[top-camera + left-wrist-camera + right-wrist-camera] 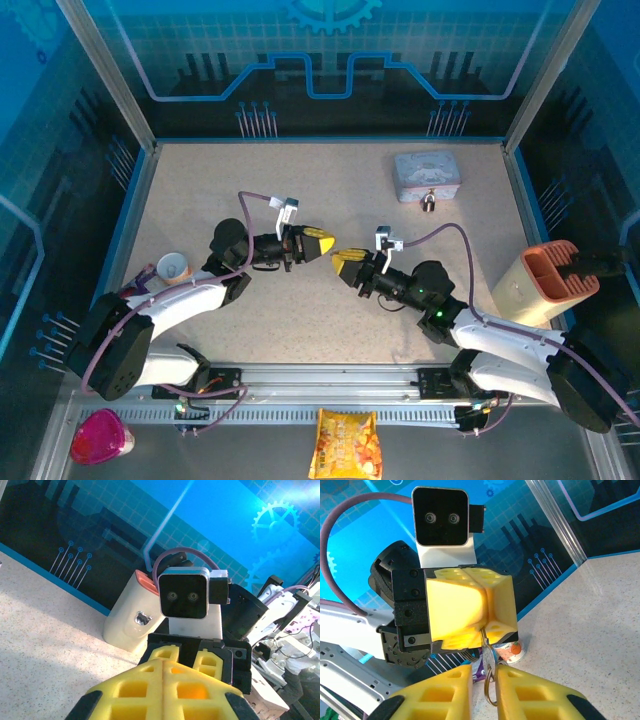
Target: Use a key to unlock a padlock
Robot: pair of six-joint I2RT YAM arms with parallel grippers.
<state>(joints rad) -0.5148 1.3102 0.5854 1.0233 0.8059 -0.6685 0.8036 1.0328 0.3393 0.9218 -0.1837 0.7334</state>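
Top view: the left end effector [320,243] and the right end effector [345,260] meet tip to tip at the centre of the frame, above the speckled surface [330,180]. The padlock [429,203] hangs in the upper right, on the front of the grey embossed tin [427,175] and well apart from both end effectors. Right wrist view: the left end effector [487,625] has its yellow fingers pressed together, pinching the key [483,632], which protrudes downward from the seam with a metal ring [492,680] hanging from it. The right end effector [485,690], at the bottom of the frame, has its fingers narrowly parted with the ring between them. It cannot be told whether they press on it.
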